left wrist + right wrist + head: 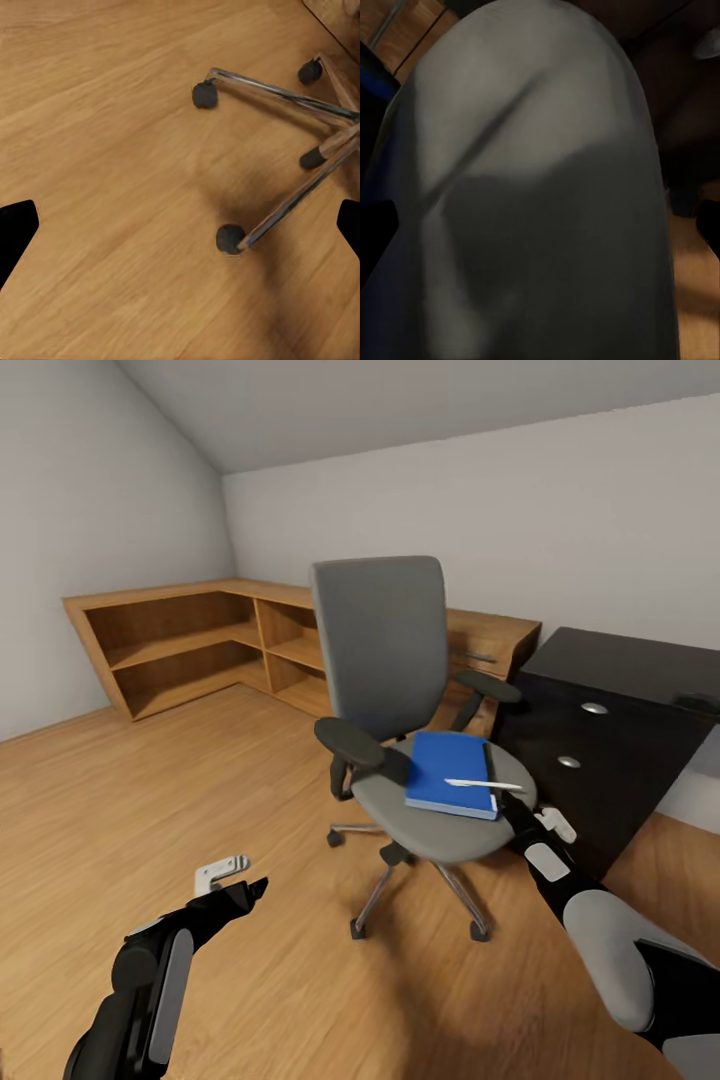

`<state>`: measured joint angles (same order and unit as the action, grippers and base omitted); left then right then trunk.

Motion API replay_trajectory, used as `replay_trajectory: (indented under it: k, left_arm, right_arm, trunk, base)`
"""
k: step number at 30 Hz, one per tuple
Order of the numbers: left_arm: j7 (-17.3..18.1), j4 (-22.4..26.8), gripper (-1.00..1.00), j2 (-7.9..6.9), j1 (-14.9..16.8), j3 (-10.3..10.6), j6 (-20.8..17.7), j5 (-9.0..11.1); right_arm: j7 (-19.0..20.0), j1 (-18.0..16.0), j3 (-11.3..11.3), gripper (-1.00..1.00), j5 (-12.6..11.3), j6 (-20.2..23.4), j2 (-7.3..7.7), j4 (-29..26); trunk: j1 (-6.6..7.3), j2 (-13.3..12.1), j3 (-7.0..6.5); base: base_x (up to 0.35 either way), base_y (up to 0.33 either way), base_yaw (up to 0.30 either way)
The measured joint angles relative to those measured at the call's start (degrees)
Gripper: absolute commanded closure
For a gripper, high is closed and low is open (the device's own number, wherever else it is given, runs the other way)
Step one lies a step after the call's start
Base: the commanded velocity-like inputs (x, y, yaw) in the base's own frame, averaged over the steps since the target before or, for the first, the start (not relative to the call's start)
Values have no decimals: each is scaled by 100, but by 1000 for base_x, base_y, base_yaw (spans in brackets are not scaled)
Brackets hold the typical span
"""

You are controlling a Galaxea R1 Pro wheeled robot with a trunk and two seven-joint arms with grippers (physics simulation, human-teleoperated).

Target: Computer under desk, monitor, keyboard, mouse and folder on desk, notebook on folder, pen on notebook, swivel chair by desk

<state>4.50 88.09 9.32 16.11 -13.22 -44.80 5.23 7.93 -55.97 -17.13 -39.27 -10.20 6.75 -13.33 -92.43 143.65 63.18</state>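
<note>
Right now your right tool (503, 803) is up against the front edge of the swivel chair (385, 650) seat, just beside the near corner of the folder (447, 768); its wrist camera looks close at the grey seat cushion (540, 187), so you cannot tell from these pictures whether that tool is wide or narrow. The folder lies flat on the seat with the pen (483, 784) resting across its near end, so the pen sits exactly where you would take hold. I would judge that it wants lifting off first, or it may roll away when the folder tilts. Your left tool (236, 879) hangs low over the wooden floor (150, 800), apart from everything, and in its wrist view the two fingertips (16, 229) stand at opposite edges, so it is spread wide with nothing between them; beneath it you see the chair's chrome legs and casters (229, 238). The table (640, 665) stands just behind and to the right of the chair, its black drawer unit (600, 760) facing you, so the carry from seat to tabletop looks short. Mind that the chair rolls: a push against the seat edge could shift it.
</note>
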Motion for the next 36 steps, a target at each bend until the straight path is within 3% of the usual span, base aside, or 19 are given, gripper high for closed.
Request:
replay_trajectory:
  k: [15,21,36]
  left_arm:
    - [-1,-91,-100,1,-1,8,5,-8]
    - [-1,-91,-100,0,-1,8,5,-8]
    - [-1,-92,-100,1,0,9,5,-1]
  right_arm:
    - [-13,-1,-117,-100,8,-16,-4,-4]
    - [-19,0,-146,-100,5,-313,-5,95]
    - [-19,1,-108,-100,7,-241,86,93]
  trunk:
    - [-2,-2,0]
    - [-1,-2,0]
    - [1,-2,0]
  base:
    - [2,0,262]
    - [32,0,268]
    - [278,-18,264]
